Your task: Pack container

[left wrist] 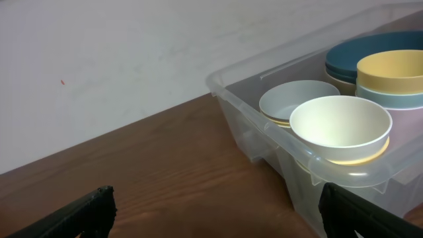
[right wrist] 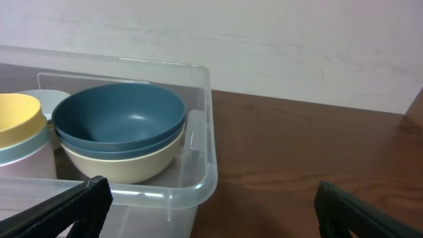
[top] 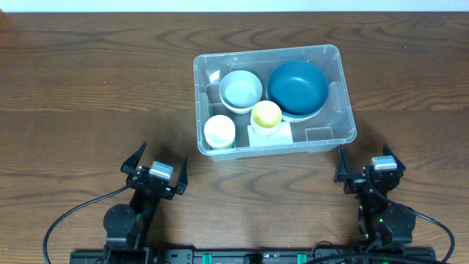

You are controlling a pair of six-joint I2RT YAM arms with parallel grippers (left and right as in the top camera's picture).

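Desk: Arms sit along the bottom edge. What is the left gripper point(top: 157, 170) doing, lower left of the overhead view?

Photographer: It has nothing in hand. Its jaws are spread as wide as they go above bare wooden table point(top: 73, 88), well apart from the container point(top: 349, 110), which sits at centre frame, a little to the right.

Desk: And inside it, left to right?

Photographer: A cream cup point(top: 219, 130) is in the lower-left corner, with a pale blue bowl point(top: 240, 89) above it in the frame. A yellow cup point(top: 266, 114) stands near the middle. A dark blue bowl point(top: 297, 88) fills the right half. The right wrist view shows it nested on a second blue bowl and a cream bowl point(right wrist: 125, 165). Nesting looks like the way so many pieces fit in one bin.

Desk: And the right gripper point(top: 366, 172)?

Photographer: It is at lower right, near the container's lower-right corner but not touching it. Its jaws are likewise fully apart and it grips nothing. No loose piece shows on the wood, so the packing looks done or close to it. Both arms sit clear of the bin, probably so neither knocks it.
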